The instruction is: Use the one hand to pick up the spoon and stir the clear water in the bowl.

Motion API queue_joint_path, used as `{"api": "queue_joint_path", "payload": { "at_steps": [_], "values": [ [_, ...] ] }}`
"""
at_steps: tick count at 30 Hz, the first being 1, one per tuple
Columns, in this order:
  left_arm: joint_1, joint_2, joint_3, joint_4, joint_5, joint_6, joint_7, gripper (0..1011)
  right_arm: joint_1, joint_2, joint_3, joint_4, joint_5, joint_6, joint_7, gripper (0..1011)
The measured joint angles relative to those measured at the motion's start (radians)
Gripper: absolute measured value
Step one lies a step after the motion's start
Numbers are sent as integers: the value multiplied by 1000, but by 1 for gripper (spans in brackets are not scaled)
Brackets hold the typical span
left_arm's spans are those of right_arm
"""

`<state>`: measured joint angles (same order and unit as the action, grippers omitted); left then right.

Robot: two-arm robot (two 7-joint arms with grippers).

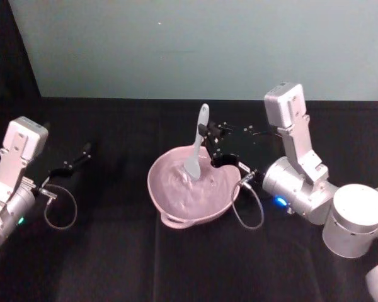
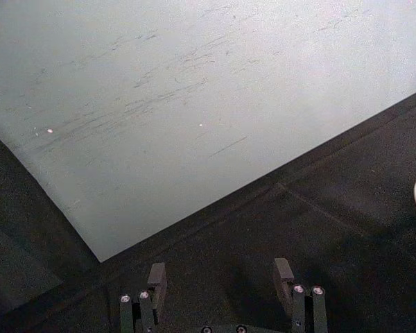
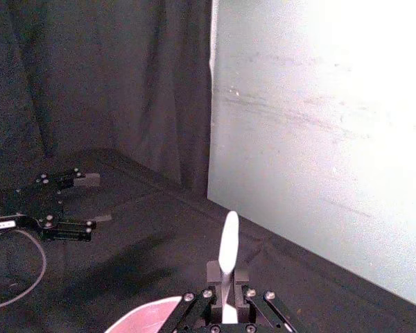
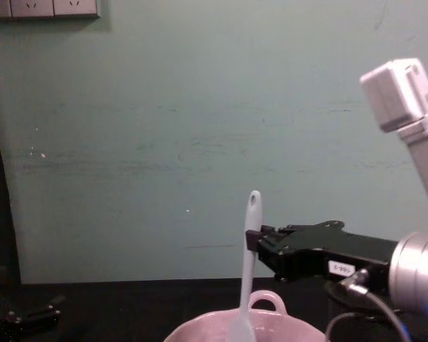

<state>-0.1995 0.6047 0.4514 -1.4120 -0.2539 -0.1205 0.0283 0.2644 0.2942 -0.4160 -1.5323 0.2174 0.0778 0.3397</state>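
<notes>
Looking down from the head camera, you see your right gripper (image 1: 206,132) reaching in from the right, above the far rim of the pink bowl (image 1: 154,190), its fingers pinched on the handle of the white spoon (image 1: 197,148). The grip sits on the upper part of the handle, below the tip, so the oval hole stands free above the fingers in the chest view, where the spoon (image 4: 248,274) rises almost upright out of the bowl (image 4: 200,330) and the right gripper (image 4: 254,239) comes in level from the right. The spoon's scoop end is down inside the bowl, at the clear water (image 1: 192,192), which shows as a faint rippled sheen over the pink bottom. From the right wrist camera the handle (image 3: 229,255) stands up between the closed-in fingertips of the right gripper (image 3: 226,300). The bowl rests near the middle of the black tablecloth (image 1: 113,264). Your left gripper (image 1: 85,152) is parked well apart to the left, low over the cloth, holding nothing; its own wrist camera shows the left gripper (image 2: 220,277) with its fingers spread.
</notes>
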Motion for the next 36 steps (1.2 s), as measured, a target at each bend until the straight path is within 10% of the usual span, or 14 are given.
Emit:
{"api": "queue_joint_path", "payload": {
  "at_steps": [18,36],
  "values": [
    [0,0,0,0,0,0,0,1011,-69,70,101,-222,202,219,30,109],
    [0,0,0,0,0,0,0,1011,-45,133,348,-331,523,499,18,109]
  ]
}}
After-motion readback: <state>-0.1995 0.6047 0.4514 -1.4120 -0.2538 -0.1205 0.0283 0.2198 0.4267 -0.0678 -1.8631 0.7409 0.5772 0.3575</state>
